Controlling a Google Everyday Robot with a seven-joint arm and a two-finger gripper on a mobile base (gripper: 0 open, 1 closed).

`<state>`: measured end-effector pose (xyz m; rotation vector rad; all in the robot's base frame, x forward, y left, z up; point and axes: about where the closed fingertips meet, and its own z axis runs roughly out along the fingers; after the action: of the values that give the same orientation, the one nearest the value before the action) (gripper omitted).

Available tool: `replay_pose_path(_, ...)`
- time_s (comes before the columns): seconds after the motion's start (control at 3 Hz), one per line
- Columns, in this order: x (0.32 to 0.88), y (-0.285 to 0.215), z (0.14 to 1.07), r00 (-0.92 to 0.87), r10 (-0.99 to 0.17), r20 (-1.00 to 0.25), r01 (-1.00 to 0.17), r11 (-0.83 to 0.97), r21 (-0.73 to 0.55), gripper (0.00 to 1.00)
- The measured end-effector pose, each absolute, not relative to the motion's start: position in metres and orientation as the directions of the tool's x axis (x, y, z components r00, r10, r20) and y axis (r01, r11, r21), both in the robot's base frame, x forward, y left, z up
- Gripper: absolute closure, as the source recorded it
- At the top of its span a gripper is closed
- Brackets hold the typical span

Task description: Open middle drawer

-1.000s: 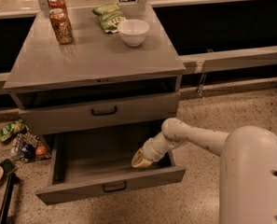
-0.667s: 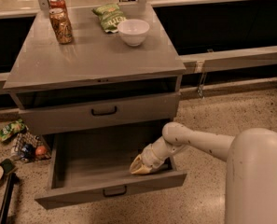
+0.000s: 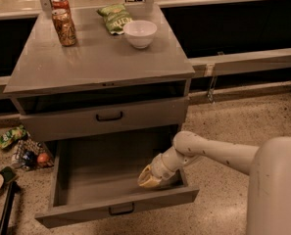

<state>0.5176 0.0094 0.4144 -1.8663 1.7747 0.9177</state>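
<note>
The middle drawer (image 3: 101, 170) is the wide grey one pulled out toward me, its shallow grey inside showing. Its flat front (image 3: 76, 214) carries a small black bar handle (image 3: 121, 210). My gripper (image 3: 150, 178) reaches down into the drawer at its right side and sits against the inner face of the front panel. My white arm (image 3: 208, 151) comes in from the right. The drawer above (image 3: 150, 112) is shut, with its own black handle (image 3: 109, 116).
On the cabinet top (image 3: 101, 62) stand two cans (image 3: 64, 27), a green chip bag (image 3: 114, 17) and a white bowl (image 3: 139, 33). Snack packs and small items (image 3: 17, 146) lie on the floor at the left. My white body (image 3: 277, 190) fills the lower right.
The middle drawer has slid further out toward me. My gripper has moved toward me with it, staying behind the front panel.
</note>
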Motion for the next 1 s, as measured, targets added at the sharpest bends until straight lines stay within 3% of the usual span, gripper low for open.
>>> replay_pose_path(1.0, 0.541, -0.046, 0.509, -0.081, -0.703, -0.707, -0.976, 0.200, -0.088, 1.00)
